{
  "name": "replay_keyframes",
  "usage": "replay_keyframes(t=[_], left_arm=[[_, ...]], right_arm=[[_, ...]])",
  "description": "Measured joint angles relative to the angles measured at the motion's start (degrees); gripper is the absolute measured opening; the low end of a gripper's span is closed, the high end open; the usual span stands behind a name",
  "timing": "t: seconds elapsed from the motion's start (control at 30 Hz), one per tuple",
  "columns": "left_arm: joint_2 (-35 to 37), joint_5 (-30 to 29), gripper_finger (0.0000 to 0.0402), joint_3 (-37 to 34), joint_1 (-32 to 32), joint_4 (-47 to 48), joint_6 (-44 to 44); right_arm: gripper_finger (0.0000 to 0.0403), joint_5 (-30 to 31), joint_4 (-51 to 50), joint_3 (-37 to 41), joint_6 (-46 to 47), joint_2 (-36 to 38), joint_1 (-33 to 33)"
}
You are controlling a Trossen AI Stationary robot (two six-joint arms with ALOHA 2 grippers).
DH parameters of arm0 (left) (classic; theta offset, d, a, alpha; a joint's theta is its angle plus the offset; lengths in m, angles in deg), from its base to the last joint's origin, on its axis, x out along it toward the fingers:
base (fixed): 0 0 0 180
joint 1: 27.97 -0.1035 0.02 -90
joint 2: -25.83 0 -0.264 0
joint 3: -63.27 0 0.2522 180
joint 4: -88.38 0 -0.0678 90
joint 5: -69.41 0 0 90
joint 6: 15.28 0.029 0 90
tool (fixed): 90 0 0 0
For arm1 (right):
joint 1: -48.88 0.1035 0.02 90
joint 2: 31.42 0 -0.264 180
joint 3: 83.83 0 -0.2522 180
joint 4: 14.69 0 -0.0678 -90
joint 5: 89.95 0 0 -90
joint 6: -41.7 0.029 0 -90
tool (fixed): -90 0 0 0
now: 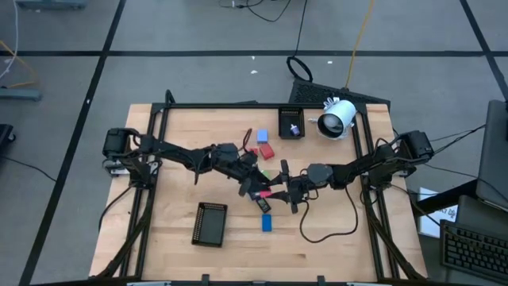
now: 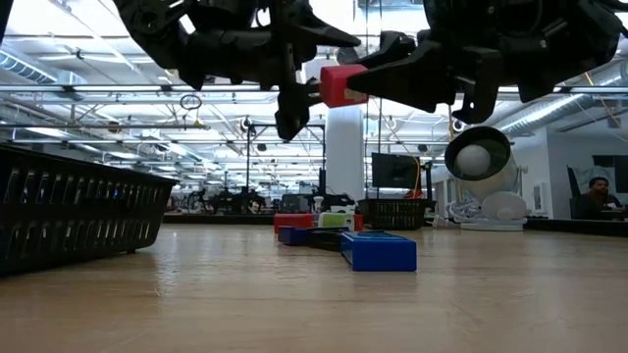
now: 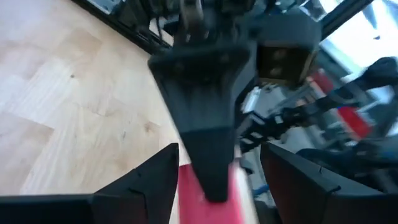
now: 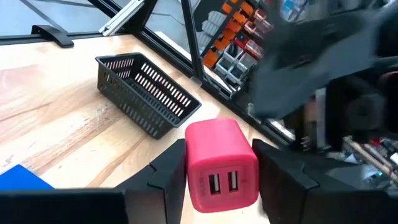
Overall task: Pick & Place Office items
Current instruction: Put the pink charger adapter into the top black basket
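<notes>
Since the red block (image 4: 221, 162) hangs in the air over the middle of the bench (image 1: 333, 238), with both arms meeting at it, I judge the step in hand to be a pass from one side to the other.

Well to the left of the red block, and nearer the front edge, lies a black mesh tray (image 1: 210, 223). It looks a likely place for the set-down.

My left arm (image 1: 182, 153) reaches in from that side. My left jaws stand open, one finger on each side of the red block and neither pressing it as far as I can see. To do this well I would keep them open and draw back, clear of the other arm's fingers, which cross right in front.

My right arm (image 1: 357, 165) comes in from the other side. My right jaws are closed on the red block, its two sockets facing the wrist camera. They should keep hold as the left hand draws away, or the piece will drop.

Below the red block a blue flat rectangle (image 1: 267, 223) rests on the wood. Beyond and to the right stand a second tray (image 1: 292, 123) and a white cylinder (image 1: 336, 119).
</notes>
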Motion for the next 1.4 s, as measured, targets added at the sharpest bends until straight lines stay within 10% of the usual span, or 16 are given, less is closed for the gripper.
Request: replay_keyframes(t=[0.4,0.77,1.4], left_arm=[[11.34,2.92,0.0205,0.07,-2.88,6.93,14.53],[28.13,-33.30,0.0181,0.04,6.19,37.24,26.59],[51.31,-56.42,0.0169,-21.51,15.75,33.66,21.60]], right_arm=[[0.0149,0.19,-4.89,0.02,6.54,1.23,-0.57],[0.0149,0.07,-14.58,0.10,14.96,9.63,-2.17],[0.0149,-6.99,-12.02,10.20,31.57,22.56,-15.25]])
